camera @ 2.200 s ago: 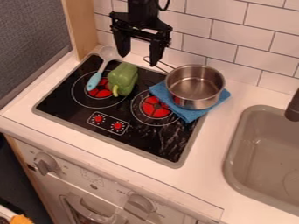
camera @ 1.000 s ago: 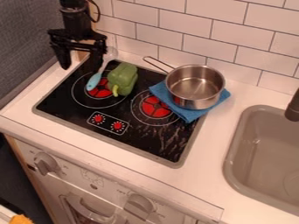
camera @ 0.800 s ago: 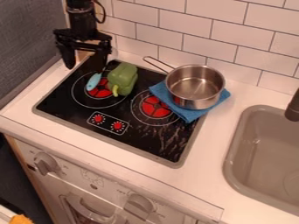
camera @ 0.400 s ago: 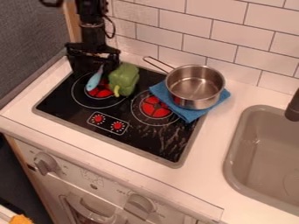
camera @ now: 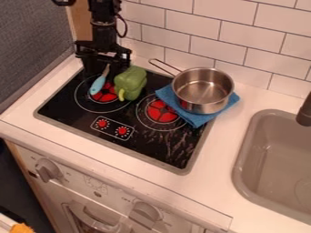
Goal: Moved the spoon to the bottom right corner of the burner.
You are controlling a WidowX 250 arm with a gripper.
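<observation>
Spoon and gripper overlap at the far left of the stove top, so the spoon's far end is hidden behind the black parts. Its blue, rounded near end lies on the left burner, pointing toward the near left, and a thin pale neck runs up between the fingers. These stand apart, one on each side of the neck; whether they touch it cannot be told, since they are dark against the dark glass. The arm is cut off at the top edge.

Just right of the spoon, a glossy green pepper with lobed sides and a paler stem covers part of the same burner. Further right, a round, shiny metal pot sits on a folded blue cloth, its wire handle toward the far left. The pot hides the middle of the cloth.

The black stove top has red burner centers, thin white rings and streaky reflections near its right side. It is set in a pale, smooth surface. White tiles line the wall behind, a gray sink is cut off at right, and an orange thing at the near left corner is too cropped to identify.
</observation>
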